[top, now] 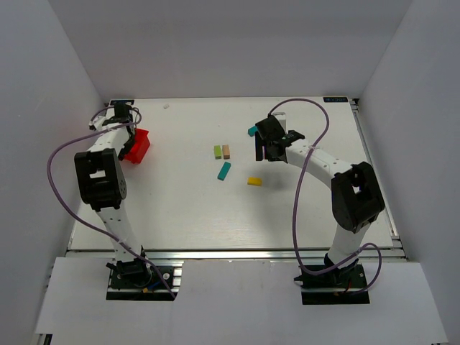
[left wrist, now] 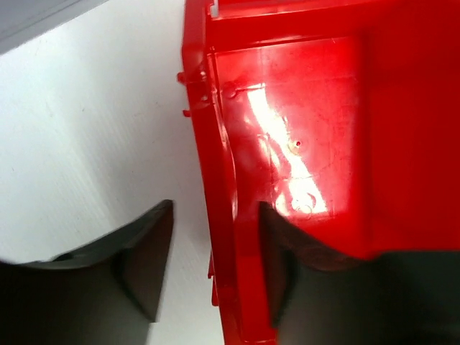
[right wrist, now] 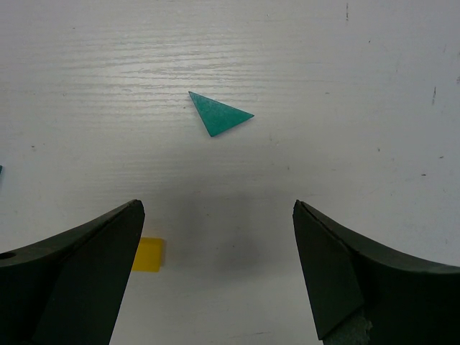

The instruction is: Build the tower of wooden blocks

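Observation:
No wood block tower shows; the blocks lie singly on the white table [top: 180, 208]. A green block [top: 218, 152] and a tan block [top: 226, 152] lie side by side. Nearer are a long teal block [top: 224, 170] and a yellow block [top: 254, 181]. A teal triangle [top: 252, 131] [right wrist: 219, 115] lies just ahead of my right gripper [top: 267, 147] [right wrist: 217, 208], which hangs wide open over bare table. A yellow block [right wrist: 149, 254] shows beside its left finger. My left gripper [top: 129, 149] [left wrist: 215, 208] straddles a wall of the red bin [top: 142, 138] [left wrist: 302, 129], jaws open, the left finger [left wrist: 147, 259] clear of the wall.
The red bin stands at the far left of the table, close to the left side wall. White walls close the table in on three sides. Purple cables loop from both arms.

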{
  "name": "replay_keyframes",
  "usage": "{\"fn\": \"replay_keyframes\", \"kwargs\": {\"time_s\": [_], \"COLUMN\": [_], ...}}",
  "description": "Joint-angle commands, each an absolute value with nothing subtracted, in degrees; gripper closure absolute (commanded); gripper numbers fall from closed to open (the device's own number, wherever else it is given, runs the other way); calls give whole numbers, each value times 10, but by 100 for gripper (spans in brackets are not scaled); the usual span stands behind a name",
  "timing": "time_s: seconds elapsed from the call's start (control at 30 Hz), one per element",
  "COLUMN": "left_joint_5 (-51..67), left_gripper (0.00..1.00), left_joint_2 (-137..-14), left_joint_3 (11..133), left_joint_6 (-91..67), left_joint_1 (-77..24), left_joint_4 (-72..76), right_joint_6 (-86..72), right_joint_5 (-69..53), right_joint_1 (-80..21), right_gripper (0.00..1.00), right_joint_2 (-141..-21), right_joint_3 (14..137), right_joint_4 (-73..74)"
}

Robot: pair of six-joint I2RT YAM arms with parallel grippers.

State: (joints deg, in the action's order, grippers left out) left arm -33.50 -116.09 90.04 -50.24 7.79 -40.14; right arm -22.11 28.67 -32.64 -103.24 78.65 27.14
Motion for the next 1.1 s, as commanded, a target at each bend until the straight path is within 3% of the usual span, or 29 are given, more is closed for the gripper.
{"fn": "replay_keyframes", "kwargs": {"time_s": [0.0, 0.17, 0.5, 0.7, 0.83, 1.07], "left_joint_5": [-331, -330, -192, -24, -1, -7], "left_gripper": [37, 2, 2, 2, 2, 2], "left_joint_2": [-1132, -1072, -879, -803, -765, -726], "left_joint_3": [904, 879, 769, 691, 635, 617], "left_joint_6": [-532, -509, -396, -371, -382, -383], "left_joint_1": [81, 77, 64, 59, 52, 47], "left_joint_4": [-418, -396, -346, -313, -296, -293], "right_joint_6": [-222, -219, -258, -335, -383, -416], "right_joint_5": [282, 237, 156, 167, 197, 195], "right_joint_1": [-329, -337, -404, -438, -452, -468], "right_gripper": [11, 11, 11, 15, 18, 30], "right_joint_2": [-1021, -1004, -1079, -1178, -1245, -1302], "right_joint_3": [787, 784, 859, 957, 1037, 1074], "right_joint_4": [271, 255, 250, 304, 363, 375]}}
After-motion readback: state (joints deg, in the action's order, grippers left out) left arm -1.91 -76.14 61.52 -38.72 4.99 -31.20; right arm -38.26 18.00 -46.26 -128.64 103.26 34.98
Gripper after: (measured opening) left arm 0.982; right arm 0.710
